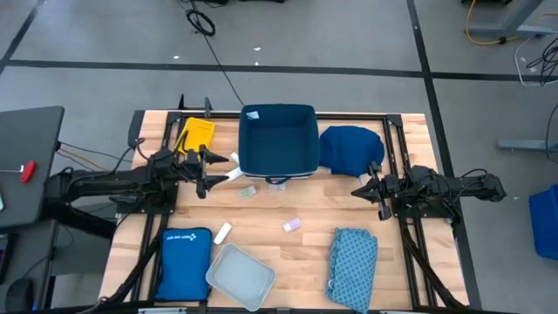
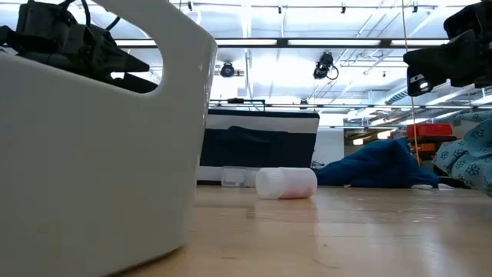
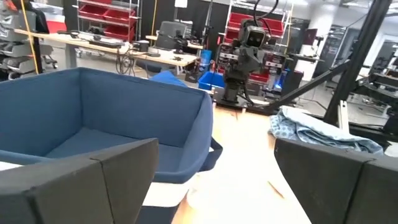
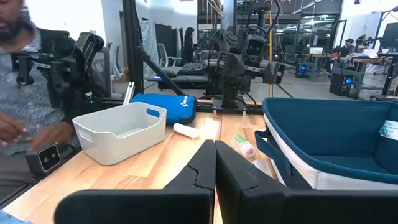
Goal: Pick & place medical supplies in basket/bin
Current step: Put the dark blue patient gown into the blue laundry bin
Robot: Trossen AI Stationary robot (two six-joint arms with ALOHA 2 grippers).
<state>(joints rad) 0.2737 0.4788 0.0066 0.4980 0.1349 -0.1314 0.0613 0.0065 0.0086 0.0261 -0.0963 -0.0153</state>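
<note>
Our left claw [image 1: 212, 166] hangs with its fingers spread wide and nothing between them, just beside the near-left corner of the large navy soft-sided rectangular bin [image 1: 278, 139]. A small white vial [image 1: 236, 174] lies on the wooden counter [image 1: 288, 244] just ahead of it, near a greenish vial [image 1: 248, 189]. We judge the step in hand to be picking up one of these. To do it well, we should come down straight with the white vial centred between the fingers, clear of the bin wall, and close gently so that the round body does not roll off; from above its exact tilt is hard to read. Our right claw [image 1: 366, 188] waits clenched and empty beside the dark blue cloth bundle [image 1: 350, 148]. The teal patterned cloth [image 1: 352, 257], a pinkish vial [image 1: 291, 225] and another white tube [image 1: 223, 232] lie farther off.
</note>
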